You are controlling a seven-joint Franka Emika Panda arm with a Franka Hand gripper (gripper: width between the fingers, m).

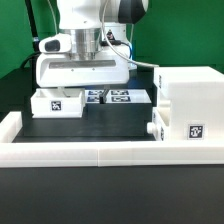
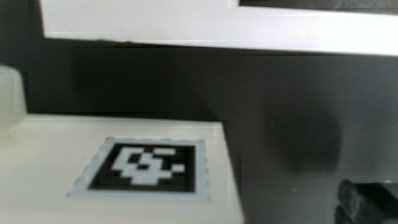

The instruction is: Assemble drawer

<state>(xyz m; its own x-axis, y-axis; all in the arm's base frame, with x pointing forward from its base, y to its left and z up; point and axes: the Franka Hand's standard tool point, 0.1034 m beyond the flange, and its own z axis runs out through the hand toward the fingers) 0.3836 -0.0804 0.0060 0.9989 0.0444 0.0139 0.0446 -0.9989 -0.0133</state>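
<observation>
A small white drawer tray (image 1: 57,102) with a square tag lies at the exterior view's left. The tall white housing (image 1: 190,100) stands at the right with a tag on its front. A knobbed white piece (image 1: 153,130), seemingly the second tray, sits against its left side. My gripper (image 1: 84,88) hangs low over the left tray's right wall; a dark fingertip shows below the wide white hand. In the wrist view the tray's tagged face (image 2: 151,165) fills the near corner. One dark finger (image 2: 374,200) shows beside it over the black table. The jaws stand apart and hold nothing.
The marker board (image 1: 118,97) lies flat in the middle between tray and housing. A long low white wall (image 1: 90,152) edges the table's front and also shows in the wrist view (image 2: 214,20). The table surface is black.
</observation>
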